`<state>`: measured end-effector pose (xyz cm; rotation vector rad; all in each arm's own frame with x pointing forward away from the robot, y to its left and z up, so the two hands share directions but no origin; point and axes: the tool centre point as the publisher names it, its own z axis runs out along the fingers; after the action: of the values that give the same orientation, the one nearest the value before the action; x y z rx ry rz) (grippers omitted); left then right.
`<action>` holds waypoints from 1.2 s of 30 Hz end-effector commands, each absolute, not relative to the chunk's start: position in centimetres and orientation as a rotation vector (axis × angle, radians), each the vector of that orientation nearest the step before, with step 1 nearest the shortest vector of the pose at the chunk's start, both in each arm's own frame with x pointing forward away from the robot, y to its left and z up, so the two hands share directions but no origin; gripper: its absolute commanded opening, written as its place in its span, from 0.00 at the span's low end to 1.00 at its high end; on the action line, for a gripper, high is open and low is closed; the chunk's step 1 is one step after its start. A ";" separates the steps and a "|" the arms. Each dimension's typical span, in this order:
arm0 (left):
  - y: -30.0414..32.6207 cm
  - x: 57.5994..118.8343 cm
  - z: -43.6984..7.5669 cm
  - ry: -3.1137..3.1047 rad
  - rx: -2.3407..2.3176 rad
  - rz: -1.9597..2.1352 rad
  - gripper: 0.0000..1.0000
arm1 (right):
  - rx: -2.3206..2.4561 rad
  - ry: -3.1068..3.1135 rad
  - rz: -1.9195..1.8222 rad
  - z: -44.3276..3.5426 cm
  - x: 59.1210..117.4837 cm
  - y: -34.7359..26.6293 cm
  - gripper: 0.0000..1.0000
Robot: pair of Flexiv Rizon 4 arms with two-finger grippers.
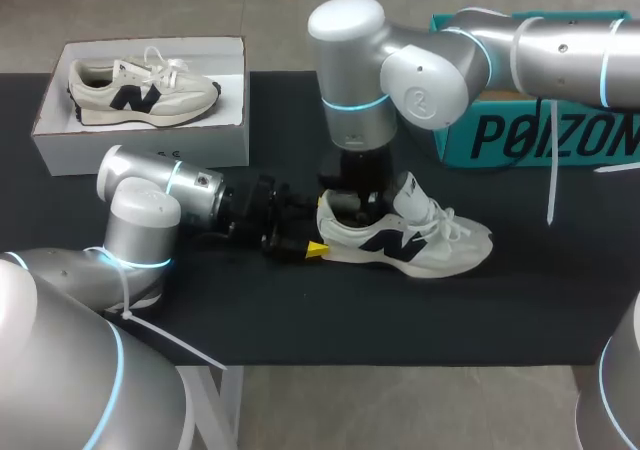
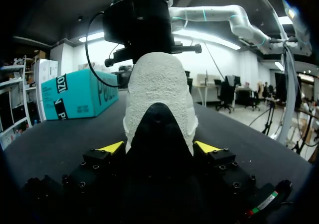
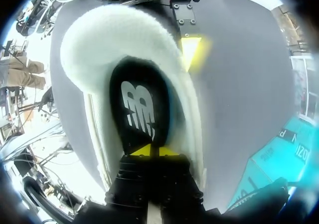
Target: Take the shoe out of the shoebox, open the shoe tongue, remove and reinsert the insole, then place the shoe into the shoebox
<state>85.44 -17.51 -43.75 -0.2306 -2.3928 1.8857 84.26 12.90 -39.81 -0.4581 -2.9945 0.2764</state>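
Head view | our left gripper clamps the shoe heel | our right gripper tips together against insole inside it

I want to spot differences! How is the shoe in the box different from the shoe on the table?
The shoe in the box lies untouched; the shoe on the table has its heel clamped in the left gripper's jaws. The table shoe's tongue stands up; the boxed shoe's lies low. Both are cream with dark trim.
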 end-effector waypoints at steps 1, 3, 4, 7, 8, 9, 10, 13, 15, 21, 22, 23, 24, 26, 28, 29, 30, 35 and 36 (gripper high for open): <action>-17.9 85.7 -44.2 -2.392 -0.232 1.885 0.00 | -0.477 -3.007 0.262 -38.4 84.5 12.5 0.00; -17.9 85.7 -44.2 -2.392 -0.232 1.885 0.00 | -0.488 -3.016 0.256 -37.8 84.8 12.3 0.00; -17.9 85.7 -44.2 -2.392 -0.232 1.885 0.00 | -0.494 -3.020 0.255 -37.5 84.9 12.2 0.00; -17.9 85.7 -44.2 -2.392 -0.232 1.885 0.00 | -0.512 -3.035 0.247 -36.7 85.1 11.8 0.00; -17.9 85.7 -44.2 -2.392 -0.232 1.885 0.00 | -0.527 -3.043 0.242 -36.3 85.2 11.5 0.00; -17.9 85.7 -44.2 -2.392 -0.232 1.885 0.00 | -0.535 -3.048 0.239 -36.1 85.3 11.4 0.00; -17.9 85.7 -44.2 -2.392 -0.232 1.885 0.00 | -0.544 -3.053 0.230 -35.7 85.4 11.2 0.00; -17.9 85.7 -44.2 -2.392 -0.232 1.885 0.00 | -0.570 -3.066 0.217 -34.9 85.6 10.7 0.00; -17.9 85.7 -44.2 -2.392 -0.232 1.885 0.00 | -0.581 -3.070 0.214 -34.5 85.7 10.5 0.00; -17.9 85.7 -44.2 -2.392 -0.232 1.885 0.00 | -0.619 -3.080 0.187 -34.0 85.6 9.7 0.00; -17.9 85.7 -44.2 -2.392 -0.232 1.885 0.00 | -0.624 -3.082 0.179 -33.9 85.6 9.6 0.00; -17.9 85.7 -44.2 -2.392 -0.232 1.885 0.00 | -0.630 -3.083 0.173 -33.7 85.6 9.5 0.00; -17.9 85.7 -44.2 -2.392 -0.232 1.885 0.00 | -0.637 -3.085 0.168 -33.6 85.6 9.5 0.00; -17.9 85.7 -44.2 -2.392 -0.232 1.885 0.00 | -0.660 -3.090 0.137 -33.2 85.7 9.1 0.00; -17.9 85.7 -44.2 -2.392 -0.232 1.885 0.00 | -0.669 -3.097 0.124 -32.7 85.8 9.1 0.00; -17.9 85.7 -44.2 -2.392 -0.232 1.885 0.00 | -0.670 -3.099 0.116 -32.5 85.8 9.1 0.00; -17.9 85.7 -44.2 -2.392 -0.232 1.885 0.00 | -0.673 -3.102 0.114 -32.4 85.9 9.1 0.00; -17.9 85.7 -44.2 -2.392 -0.232 1.885 0.00 | -0.680 -3.121 0.060 -31.4 86.2 9.5 0.00; -17.9 85.7 -44.2 -2.392 -0.232 1.885 0.00 | -0.675 -3.123 0.049 -31.3 86.3 9.7 0.00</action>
<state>85.58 -17.64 -43.75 -0.2290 -2.3944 1.8857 86.54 10.09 -31.80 -0.6784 -3.1152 0.0843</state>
